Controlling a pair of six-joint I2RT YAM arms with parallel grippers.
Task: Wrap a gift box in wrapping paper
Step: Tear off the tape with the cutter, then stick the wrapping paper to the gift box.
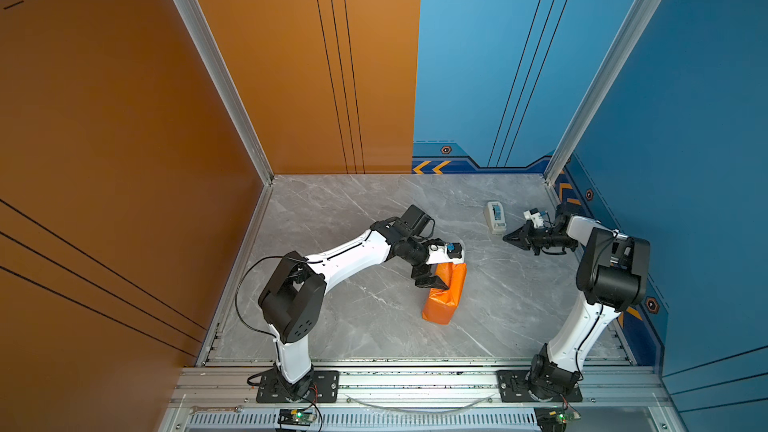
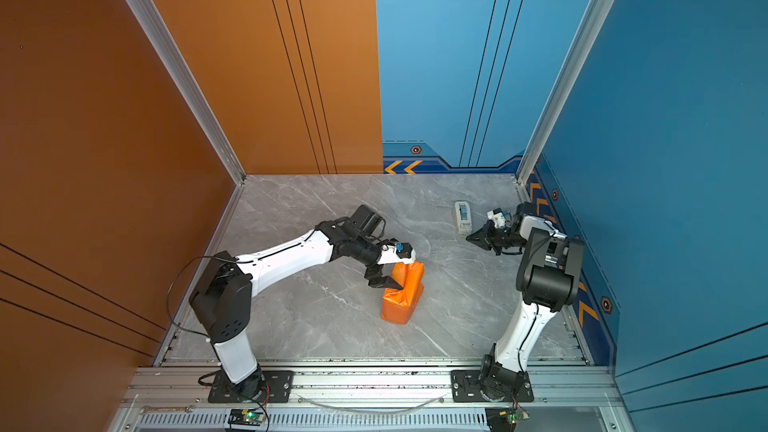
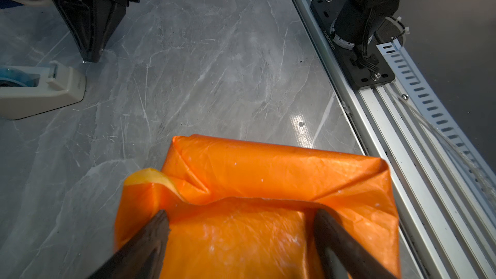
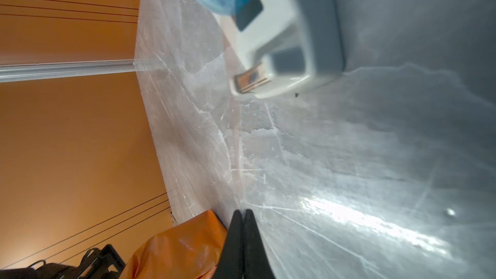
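Observation:
The wrapping paper (image 1: 442, 305) (image 2: 401, 305) is folded orange side out into a creased parcel that stands tilted on its end in the middle of the marble table (image 1: 353, 209). The gift box is hidden inside it. My left gripper (image 1: 446, 280) (image 3: 241, 218) spans the parcel's upper part, jaws wide, with one finger pressed on each side of the wrapping paper (image 3: 268, 173). A loose flap (image 3: 153, 175) curls up at one corner and shows pale yellow. My right gripper (image 1: 505, 238) (image 4: 243, 212) is shut on the end of a strip of clear tape and hovers low, to the right of the parcel.
A white tape dispenser (image 1: 494, 217) (image 3: 40, 89) (image 4: 290, 49) with a blue roll sits at the back right, just behind the right gripper. An aluminium rail (image 1: 415, 380) runs along the table's front edge. Orange and blue walls enclose the other sides.

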